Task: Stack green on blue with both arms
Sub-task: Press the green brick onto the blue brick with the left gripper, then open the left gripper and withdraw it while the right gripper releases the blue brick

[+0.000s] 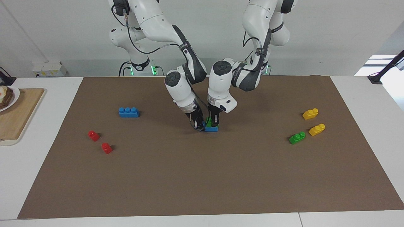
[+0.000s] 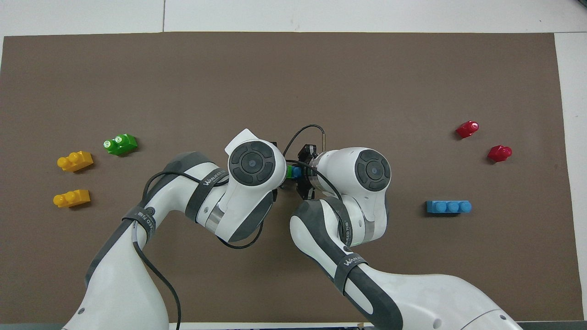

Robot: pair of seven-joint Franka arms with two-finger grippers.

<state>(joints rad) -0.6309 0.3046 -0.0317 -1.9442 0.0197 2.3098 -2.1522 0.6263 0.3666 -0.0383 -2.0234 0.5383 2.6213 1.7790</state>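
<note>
A blue three-stud brick (image 1: 212, 128) lies on the brown mat (image 1: 202, 176) near its middle, with a green two-stud brick (image 1: 208, 121) on top of it. My left gripper (image 1: 213, 121) is down over the green brick. My right gripper (image 1: 199, 126) is shut on the end of the blue brick toward the right arm's end of the table. In the overhead view only slivers of the green brick (image 2: 290, 171) and the blue brick (image 2: 297, 173) show between the two wrists. A second blue brick (image 1: 128, 112) and a second green brick (image 1: 297, 137) lie apart on the mat.
Two yellow bricks (image 1: 310, 113) (image 1: 317, 129) lie by the spare green brick at the left arm's end. Two red bricks (image 1: 93, 135) (image 1: 106, 148) lie near the spare blue brick at the right arm's end. A wooden board (image 1: 19, 113) with a plate sits off the mat.
</note>
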